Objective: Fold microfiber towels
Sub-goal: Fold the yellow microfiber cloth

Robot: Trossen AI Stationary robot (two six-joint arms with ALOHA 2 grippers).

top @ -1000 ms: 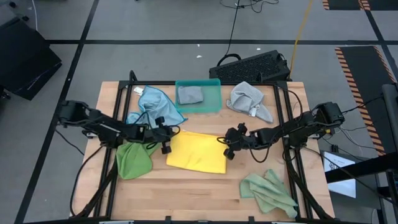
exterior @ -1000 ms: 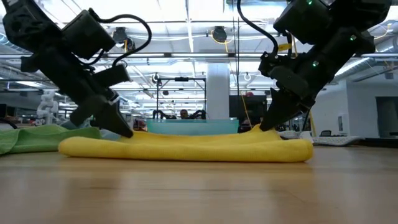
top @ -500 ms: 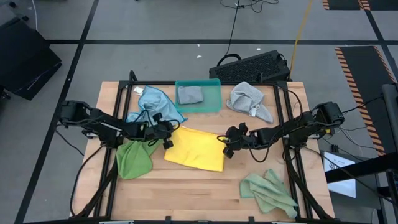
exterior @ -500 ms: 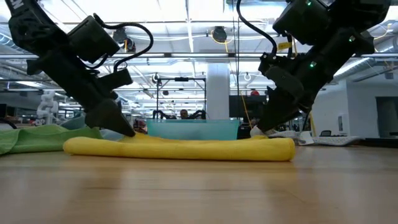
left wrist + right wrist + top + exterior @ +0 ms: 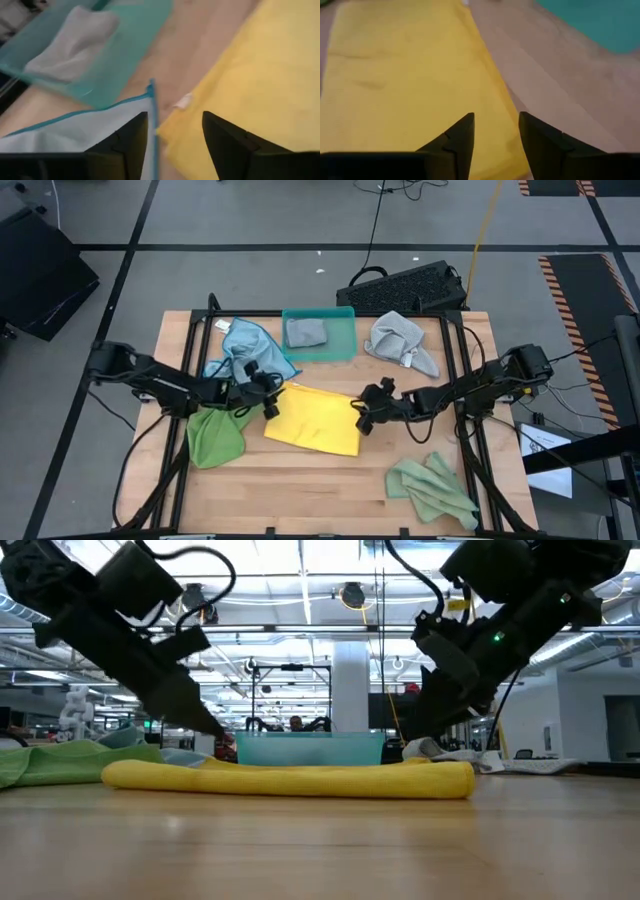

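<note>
**Yellow towel lies folded mid-table, both grippers just off its ends**

The yellow towel (image 5: 313,420) lies flat near the middle of the wooden table (image 5: 300,485), folded into a rectangle with its long sides running slightly askew to the table edge. In the low view it shows as a low, rounded yellow roll (image 5: 290,777) resting on the wood.

The left gripper (image 5: 268,394) hangs over the towel's left far corner, its fingers apart with nothing between them; its wrist view shows the towel's edge and a small white tag (image 5: 183,101) in the gap below. The right gripper (image 5: 362,416) is at the towel's right edge, its fingers also apart and empty, the towel's border (image 5: 497,95) showing between them. In the low view both sets of fingertips stand just above the cloth, not touching it.

The other towels are spread around:
- a light blue towel (image 5: 250,347) crumpled at the far left, touching the yellow one's corner;
- a grey towel (image 5: 305,332) inside the teal tray (image 5: 345,348);
- a second grey towel (image 5: 400,340) to the right of the tray;
- a green towel (image 5: 215,435) beside the yellow one on the left;
- another green towel (image 5: 430,488) at the near right corner.
</note>
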